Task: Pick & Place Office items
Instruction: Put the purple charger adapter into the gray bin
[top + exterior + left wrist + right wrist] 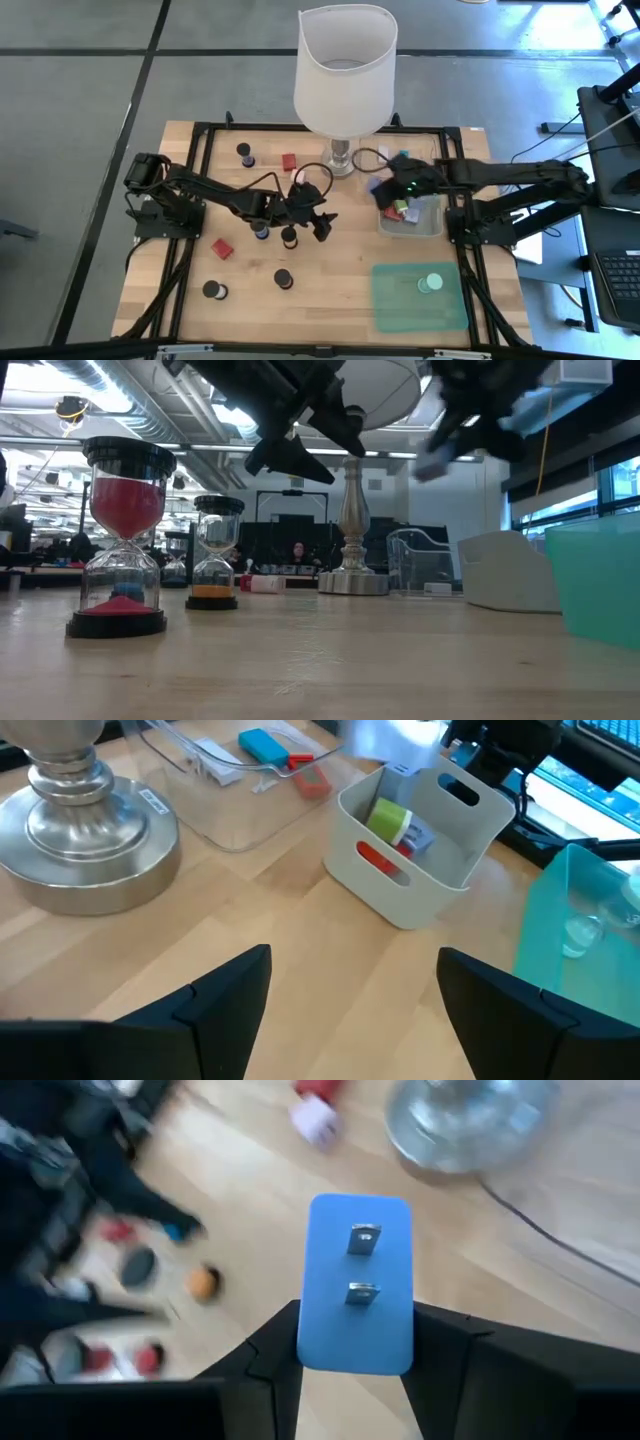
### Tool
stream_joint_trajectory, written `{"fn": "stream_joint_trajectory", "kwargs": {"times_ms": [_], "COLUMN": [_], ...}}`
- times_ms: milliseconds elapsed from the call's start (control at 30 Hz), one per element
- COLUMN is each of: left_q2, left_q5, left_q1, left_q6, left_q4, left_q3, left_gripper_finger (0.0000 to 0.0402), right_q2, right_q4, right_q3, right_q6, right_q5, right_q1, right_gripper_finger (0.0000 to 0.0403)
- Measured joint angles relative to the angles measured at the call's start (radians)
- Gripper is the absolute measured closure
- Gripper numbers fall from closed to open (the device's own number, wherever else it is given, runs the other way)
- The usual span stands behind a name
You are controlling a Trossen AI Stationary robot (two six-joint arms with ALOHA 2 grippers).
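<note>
A: Grey concrete floor [80,90] all round the wooden table [330,300], dark seams crossing it.

B: And past the table, ceiling ducts [60,435], strip lights, a window [615,485] at the side, a person [298,552] seated at distant desks.

**Left arm mid-table with fingers parted, right gripper opening over the far side**

The left arm reaches from its base at the table's left edge toward the middle, elbow bent. Its left gripper [307,226] hangs above the surface with the two dark fingers [215,995] spread apart — nothing between them.

The right arm stretches in from the right edge — forearm nearly straight, wrist held above the table. The right gripper [355,1342] is opening, its fingers on both sides of a flat blue block [357,1283].
</note>
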State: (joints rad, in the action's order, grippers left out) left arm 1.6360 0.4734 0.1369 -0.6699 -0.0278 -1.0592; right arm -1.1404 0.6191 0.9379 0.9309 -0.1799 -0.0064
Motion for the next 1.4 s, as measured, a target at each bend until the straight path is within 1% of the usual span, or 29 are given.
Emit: {"fn": "stream_joint_trajectory", "kwargs": {"times_ms": [67, 267, 400, 533, 667, 833, 1000, 1167, 1400], "left_q2": [0.0, 0.0, 0.0, 0.0, 0.0, 0.0, 0.0, 0.0, 0.0], "left_q5": [0.003, 0.006, 0.025, 0.029, 0.03, 0.03, 0.021, 0.02, 0.02], "left_q1": [-0.002, -0.003, -0.012, -0.024, -0.023, -0.023, -0.023, -0.023, -0.023], "left_q6": [0.014, 0.055, 0.055, 0.052, 0.04, 0.037, 0.029, -0.001, -0.025], "left_q4": [-0.003, -0.009, -0.026, -0.03, -0.036, -0.046, -0.052, -0.054, -0.053], "left_q3": [0.0, 0.0, 0.0, 0.0, 0.0, 0.0, 0.0, 0.0, 0.0], "left_gripper_finger": [0.0121, 0.0121, 0.0121, 0.0121, 0.0121, 0.0121, 0.0121, 0.0121, 0.0121], "right_q2": [0.046, 0.143, 0.147, 0.125, 0.097, 0.079, 0.077, 0.077, 0.077], "right_q4": [0.102, 0.403, 0.517, 0.564, 0.581, 0.579, 0.472, 0.38, 0.364], "right_q3": [0.0, 0.0, 0.0, 0.0, -0.003, -0.072, -0.156, -0.207, -0.251], "right_q6": [0.007, 0.129, 0.196, 0.239, 0.247, 0.293, 0.282, 0.235, 0.212], "right_q5": [0.004, 0.011, 0.011, 0.011, 0.011, 0.012, 0.043, 0.046, 0.033], "right_q1": [0.02, 0.099, 0.149, 0.201, 0.238, 0.265, 0.291, 0.304, 0.304], "right_gripper_finger": [0.0275, 0.0273, 0.0273, 0.0272, 0.0272, 0.0272, 0.0272, 0.0271, 0.0271]}}
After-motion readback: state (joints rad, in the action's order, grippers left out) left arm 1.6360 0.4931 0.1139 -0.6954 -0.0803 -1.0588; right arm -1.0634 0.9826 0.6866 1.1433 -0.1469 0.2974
